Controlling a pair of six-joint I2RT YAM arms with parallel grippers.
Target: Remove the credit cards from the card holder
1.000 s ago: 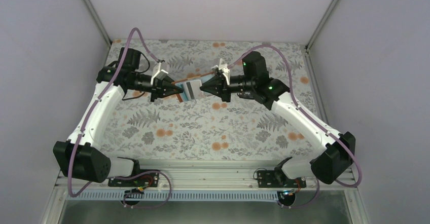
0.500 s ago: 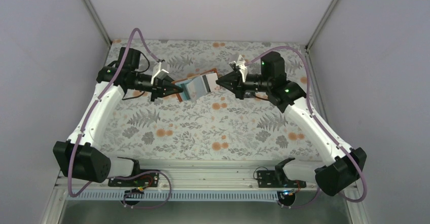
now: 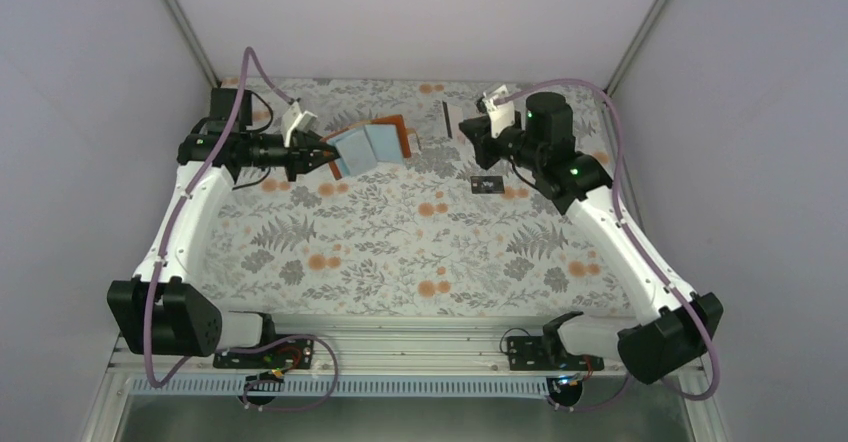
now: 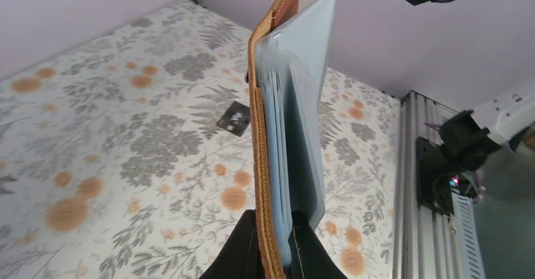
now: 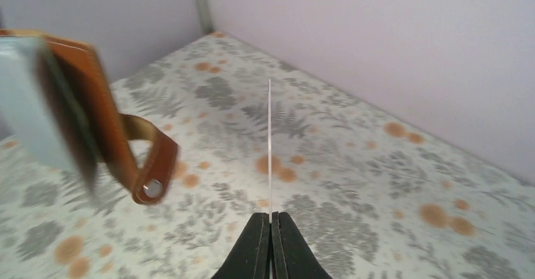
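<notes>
- Top view: the left jaws reach in from the left over the far part of the floral surface (image 3: 400,262). They are clamped on the left edge of the card holder (image 3: 365,147).
- The card holder is held up off the surface, spread open, with its pale blue-grey inside facing the camera. Rust-brown leather shows along its far edge.
- The closing tab (image 3: 408,140) sticks out on the holder's right side.
- The right jaws sit to the right of the holder, apart from it. They are pinched on a thin card (image 3: 446,117) that shows a pale white face.
- The black card (image 3: 487,184) lies flat on the surface, nearer the arm bases than the right jaws and touched by neither arm.
- Left wrist view: the card holder (image 4: 277,134) stands edge-on, with brown leather on the left and blue-grey leaves on the right, fanned slightly apart.
- Two black fingers (image 4: 243,254) press tight on its lower end. Whether any card sits between the leaves cannot be told.
- The black card (image 4: 232,118), with white marks, lies on the surface (image 4: 126,134) beyond the holder, to its left in this view.
- Right wrist view: the two fingers (image 5: 255,247) are closed almost together on the bottom edge of the thin card (image 5: 269,146), which stands upright and shows only as a pale line.
- The card holder (image 5: 69,121) is blurred at the left edge, clear of the thin card.
- Its closing tab (image 5: 151,165) hangs down, with a round metal snap at its end.
</notes>
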